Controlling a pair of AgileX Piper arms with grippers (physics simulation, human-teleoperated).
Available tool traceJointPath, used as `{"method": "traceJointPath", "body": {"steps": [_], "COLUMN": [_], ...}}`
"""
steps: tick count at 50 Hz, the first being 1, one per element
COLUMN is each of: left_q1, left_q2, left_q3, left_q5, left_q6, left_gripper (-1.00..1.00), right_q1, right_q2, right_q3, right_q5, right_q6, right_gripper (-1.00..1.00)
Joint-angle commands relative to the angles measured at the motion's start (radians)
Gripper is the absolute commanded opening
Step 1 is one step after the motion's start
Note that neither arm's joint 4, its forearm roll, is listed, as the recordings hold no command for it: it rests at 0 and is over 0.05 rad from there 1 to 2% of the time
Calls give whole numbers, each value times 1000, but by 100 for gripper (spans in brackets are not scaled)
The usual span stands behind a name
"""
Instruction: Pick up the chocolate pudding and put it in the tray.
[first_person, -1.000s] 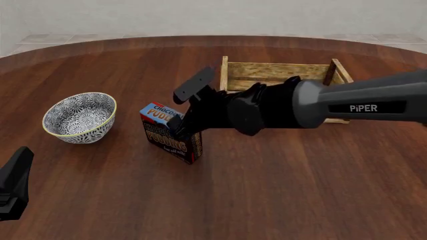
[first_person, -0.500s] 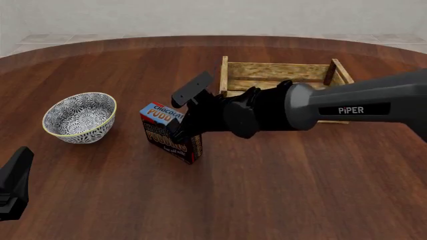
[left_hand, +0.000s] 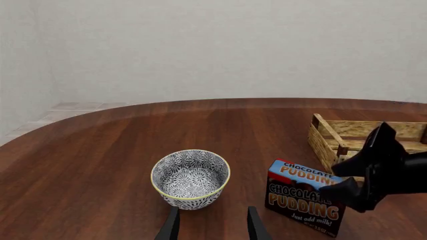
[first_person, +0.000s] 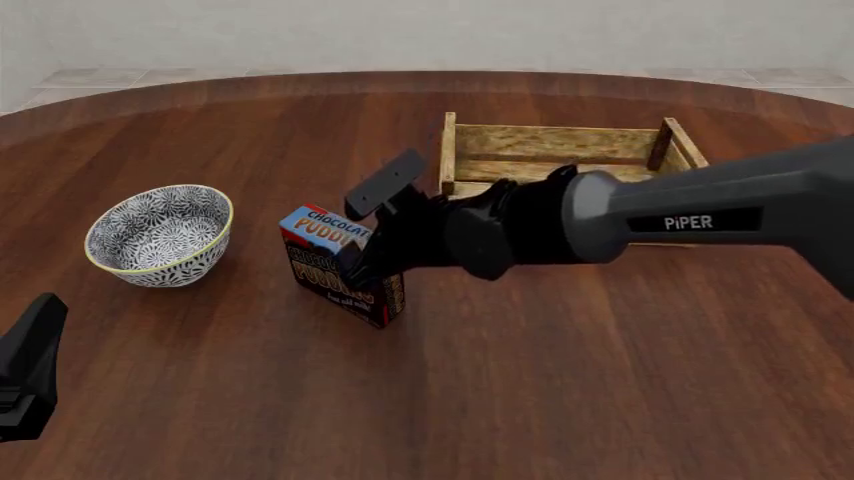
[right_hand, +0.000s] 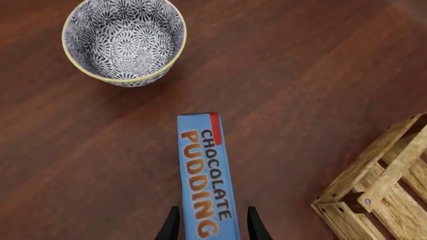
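The chocolate pudding (first_person: 324, 268) stands upright on the table between the bowl and the tray; it also shows in the left wrist view (left_hand: 303, 202) and the right wrist view (right_hand: 205, 170). The tray (first_person: 561, 140), a light wooden crate, sits behind and to the right of it. My right gripper (first_person: 370, 225) is open and straddles the carton's right end; in the right wrist view its fingers (right_hand: 172, 225) flank the blue top band, with a small gap on one side. My left gripper (first_person: 34, 340) is open and empty at the near left, far from the carton.
A round blue-white patterned bowl (first_person: 160, 235) stands left of the carton, also in the left wrist view (left_hand: 191, 177) and the right wrist view (right_hand: 123, 37). The right arm reaches across in front of the tray. The table is dark wood.
My right gripper has eased a little lower and to the left around the carton. The carton, the bowl and the left arm have not moved.
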Motion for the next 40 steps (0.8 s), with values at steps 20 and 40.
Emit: {"method": "traceJointPath", "body": {"steps": [20, 40], "left_q1": [0, 0], "left_q2": [0, 0], "left_q3": [0, 0], "left_q5": [0, 0], "left_q6": [0, 0], "left_gripper": [100, 100], "right_q1": [4, -42], "right_q2": [31, -7], "right_q3": [-4, 8], "right_q5": [-2, -16], "right_q6": [2, -26], "right_gripper": [100, -100]}}
